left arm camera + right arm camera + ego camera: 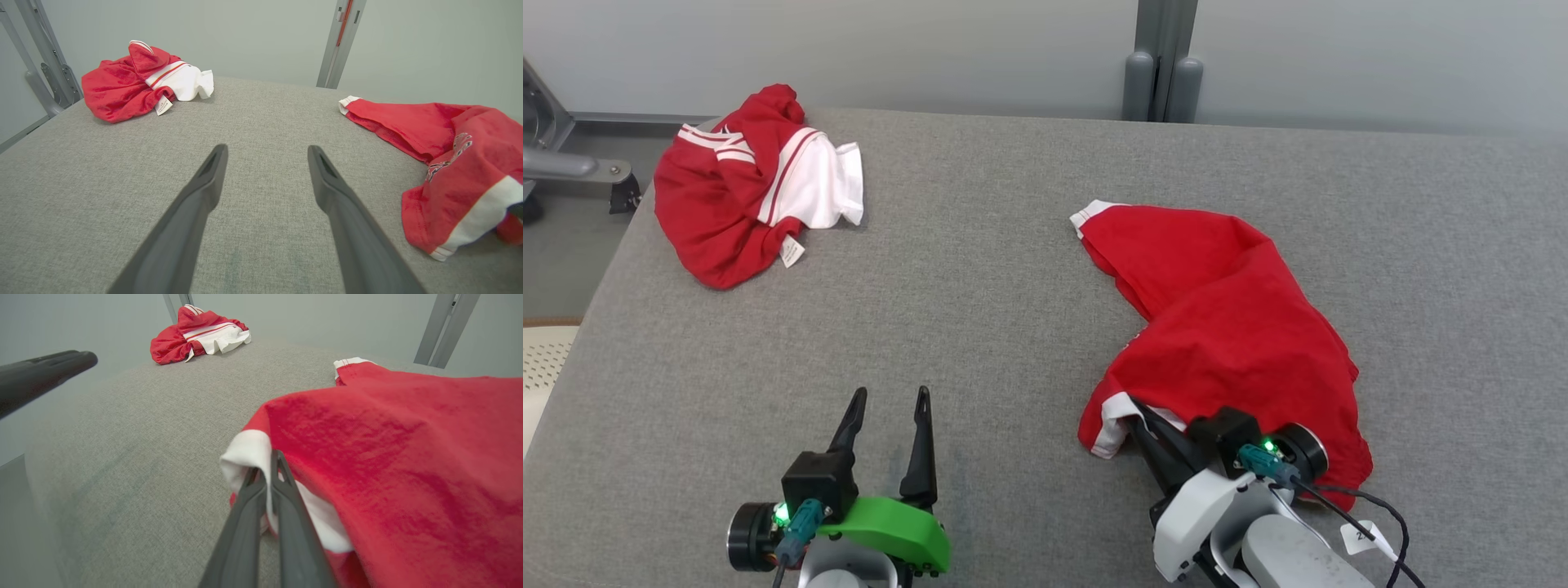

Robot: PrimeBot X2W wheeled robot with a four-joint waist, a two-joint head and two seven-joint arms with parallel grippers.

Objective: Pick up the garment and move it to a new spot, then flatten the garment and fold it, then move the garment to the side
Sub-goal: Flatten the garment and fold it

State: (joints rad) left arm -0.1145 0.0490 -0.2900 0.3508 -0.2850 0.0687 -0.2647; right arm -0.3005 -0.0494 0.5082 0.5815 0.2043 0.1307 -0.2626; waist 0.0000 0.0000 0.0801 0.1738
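Observation:
A crumpled red garment [1225,327] with white trim lies on the right half of the grey table [980,269]. My right gripper [1137,416] is shut on the garment's white-banded edge [253,451] at its near left corner; in the right wrist view the two fingers [282,486] pinch that white band. The garment [453,147] also shows at the right of the left wrist view. My left gripper [888,408] stands open at the lower left over bare table, its fingers [204,183] apart with nothing between them.
A second red and white garment [752,184] lies bunched at the table's far left corner. Grey posts [1164,77] stand behind the far edge, and a metal frame [572,167] stands off the left side.

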